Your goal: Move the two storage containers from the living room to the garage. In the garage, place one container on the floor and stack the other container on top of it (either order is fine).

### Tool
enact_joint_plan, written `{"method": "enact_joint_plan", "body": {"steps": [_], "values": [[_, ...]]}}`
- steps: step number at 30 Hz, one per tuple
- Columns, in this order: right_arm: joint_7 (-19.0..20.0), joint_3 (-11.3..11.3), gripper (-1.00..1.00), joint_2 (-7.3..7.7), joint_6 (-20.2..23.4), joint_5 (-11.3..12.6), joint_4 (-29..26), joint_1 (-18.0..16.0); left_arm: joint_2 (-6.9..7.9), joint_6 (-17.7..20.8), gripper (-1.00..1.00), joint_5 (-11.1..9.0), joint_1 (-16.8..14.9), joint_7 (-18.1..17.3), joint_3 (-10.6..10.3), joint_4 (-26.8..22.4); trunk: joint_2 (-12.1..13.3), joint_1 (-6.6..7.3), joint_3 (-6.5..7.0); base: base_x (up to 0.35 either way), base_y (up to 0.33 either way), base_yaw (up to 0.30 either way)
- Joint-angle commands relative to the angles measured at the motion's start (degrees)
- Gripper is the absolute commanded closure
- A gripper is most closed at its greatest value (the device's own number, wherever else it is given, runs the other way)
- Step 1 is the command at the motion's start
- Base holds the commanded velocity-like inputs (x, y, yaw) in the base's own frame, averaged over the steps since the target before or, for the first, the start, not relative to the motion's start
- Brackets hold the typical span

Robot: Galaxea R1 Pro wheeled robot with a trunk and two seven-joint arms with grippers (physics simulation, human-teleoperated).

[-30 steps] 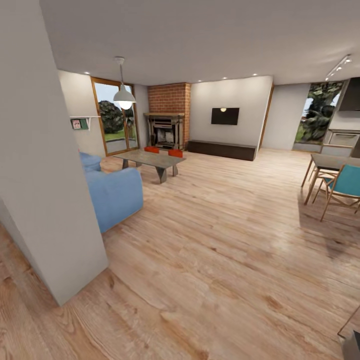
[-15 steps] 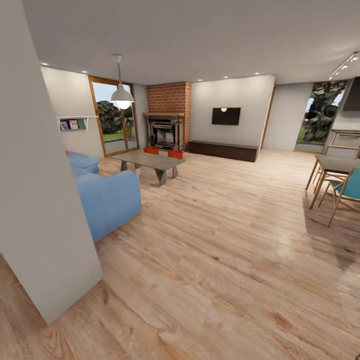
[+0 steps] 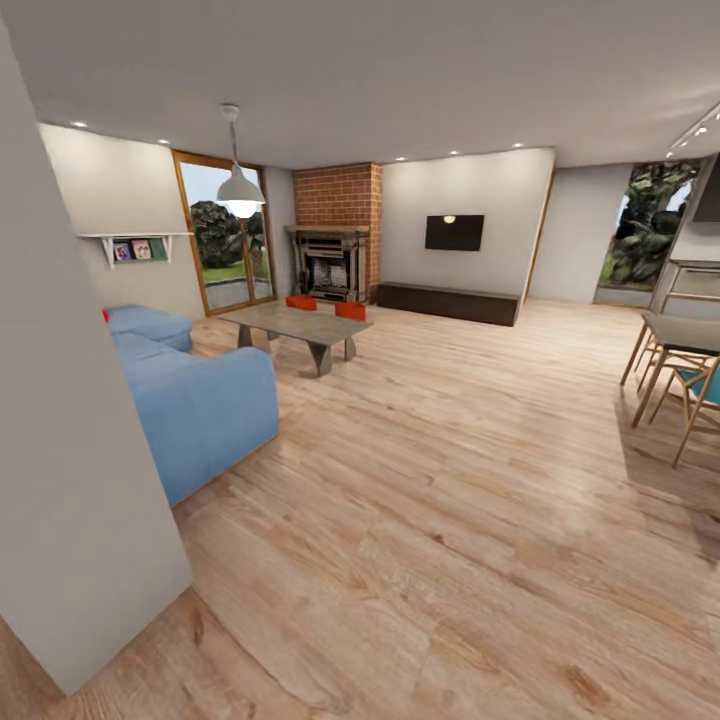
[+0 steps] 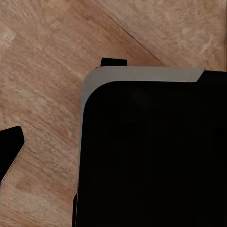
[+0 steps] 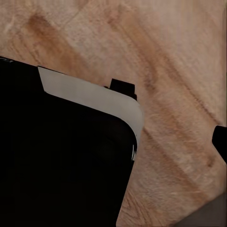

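Two storage containers [image 3: 325, 306] sit left of centre behind the coffee table [image 3: 298, 323], beside the fireplace [image 3: 326, 262]; either gripper's opening can't be told.

Large black rounded-corner robot body [image 4: 151, 156] with a pale grey edge, above light wood-plank floor [image 4: 42, 71]. Small dark part [image 4: 9, 149] at one side, apart from it.

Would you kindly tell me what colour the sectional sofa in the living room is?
The sofa is plain light blue, showing best in the head view.
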State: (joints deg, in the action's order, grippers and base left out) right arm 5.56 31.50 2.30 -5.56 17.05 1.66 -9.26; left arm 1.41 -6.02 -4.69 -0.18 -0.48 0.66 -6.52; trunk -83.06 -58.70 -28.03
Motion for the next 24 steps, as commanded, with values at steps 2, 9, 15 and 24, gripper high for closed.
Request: {"method": "enact_joint_plan", "body": {"steps": [2, 9, 15, 24], "values": [[0.33, 0.4, -1.0, -0.01, -0.36, 0.61, 0.16, -0.06, 0.0, -0.14, -1.0, -0.49, -0.04, -0.05, -0.01, 0.01, -0.02, -0.03, -0.05, 0.322, 0.0, 0.0], [0.33, 0.4, -1.0, -0.01, -0.41, 0.62, 0.15, -0.07, 0.0, -0.14, -1.0, -0.49, -0.01, -0.05, -0.01, 0.01, -0.02, -0.03, -0.05, 0.322, 0.0, 0.0], [0.33, 0.4, -1.0, -0.01, -0.41, 0.62, 0.18, -0.08, 0.0, -0.14, -1.0, -0.49, -0.02, -0.05, 0.02, 0.0, -0.02, -0.03, -0.05, 0.322, 0.0, 0.0], [0.33, 0.4, -1.0, -0.01, -0.33, 0.7, 0.19, -0.07, 0.0, -0.14, -1.0, -0.49, -0.02, -0.05, 0.03, 0.01, -0.02, -0.03, -0.05, 0.322, 0.0, -0.169]]}}
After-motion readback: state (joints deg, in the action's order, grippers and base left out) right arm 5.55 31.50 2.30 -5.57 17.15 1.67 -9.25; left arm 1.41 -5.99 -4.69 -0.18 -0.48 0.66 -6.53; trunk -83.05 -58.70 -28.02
